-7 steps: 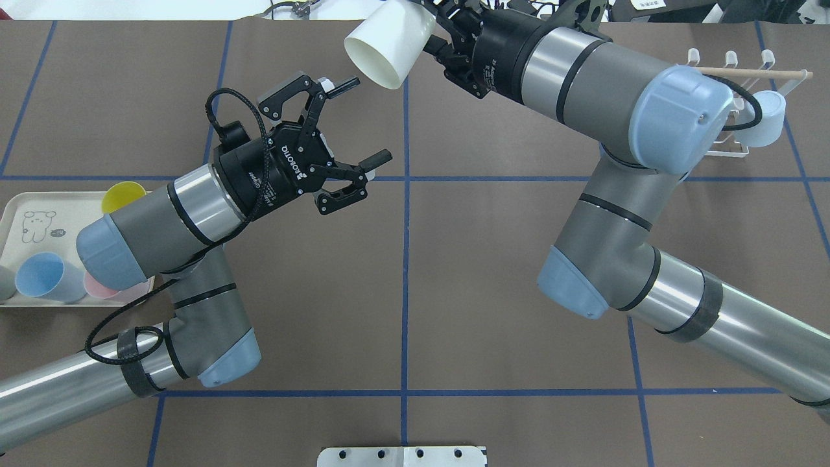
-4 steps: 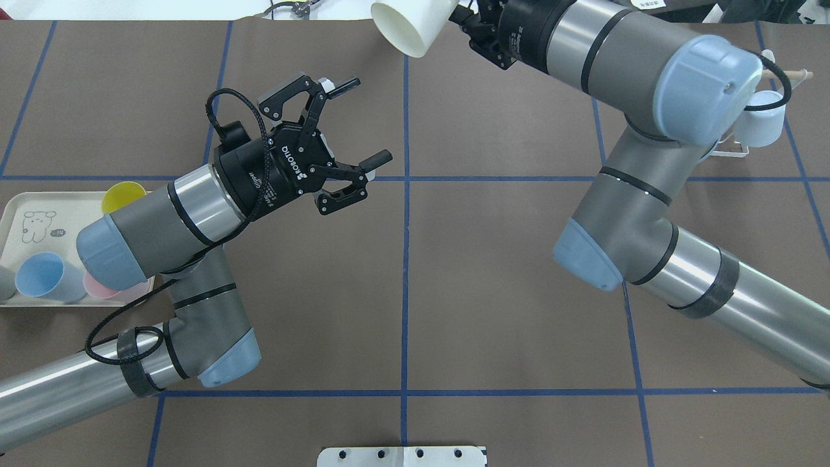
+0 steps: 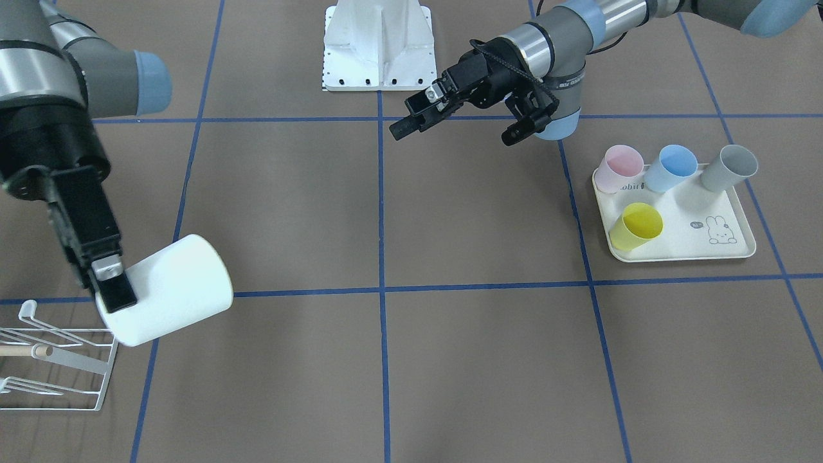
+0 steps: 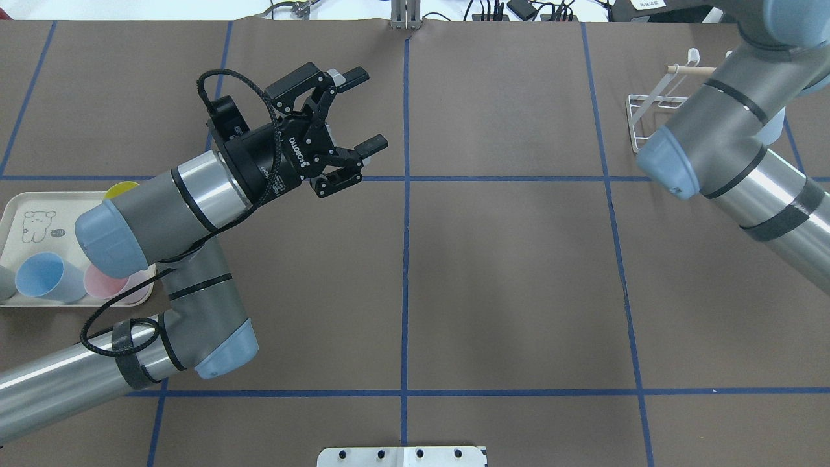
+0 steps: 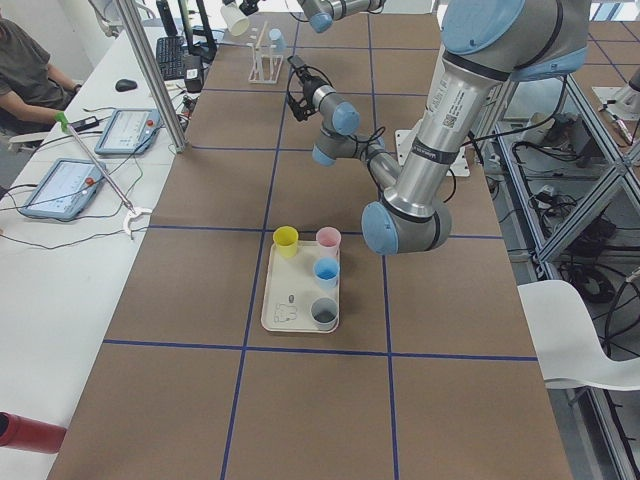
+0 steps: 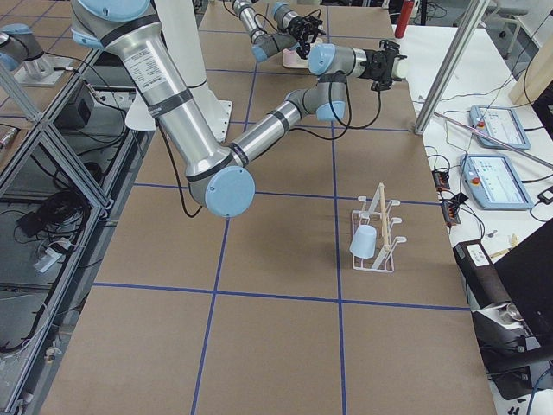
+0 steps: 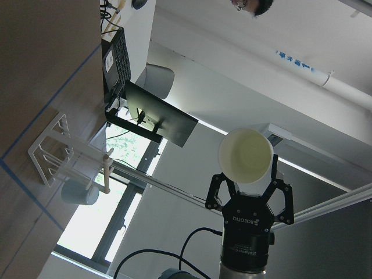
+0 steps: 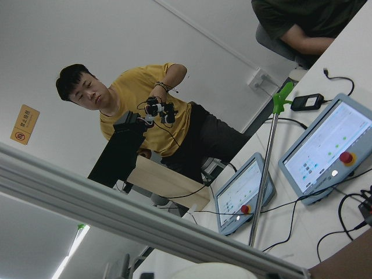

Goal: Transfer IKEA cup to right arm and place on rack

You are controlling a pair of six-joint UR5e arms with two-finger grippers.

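Silver-grey left arm [image 4: 162, 214] and right arm [image 4: 726, 130], light-blue joint caps [image 4: 668, 162], black bands [image 4: 773, 217]; black left gripper [image 4: 364, 109] lettered ROBOTIQ, braided black cable [image 4: 199, 84].

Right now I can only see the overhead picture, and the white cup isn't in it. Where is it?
Observer: The front-facing view shows the right fingers shut on the white cup, which is tipped on its side.
Operator: Has it been put down yet?
Observer: No. The exterior left view shows it held up in the air near the rack, not on it.
Operator: Is anything on there?
Observer: Yes, the exterior right view shows a pale blue cup on it.
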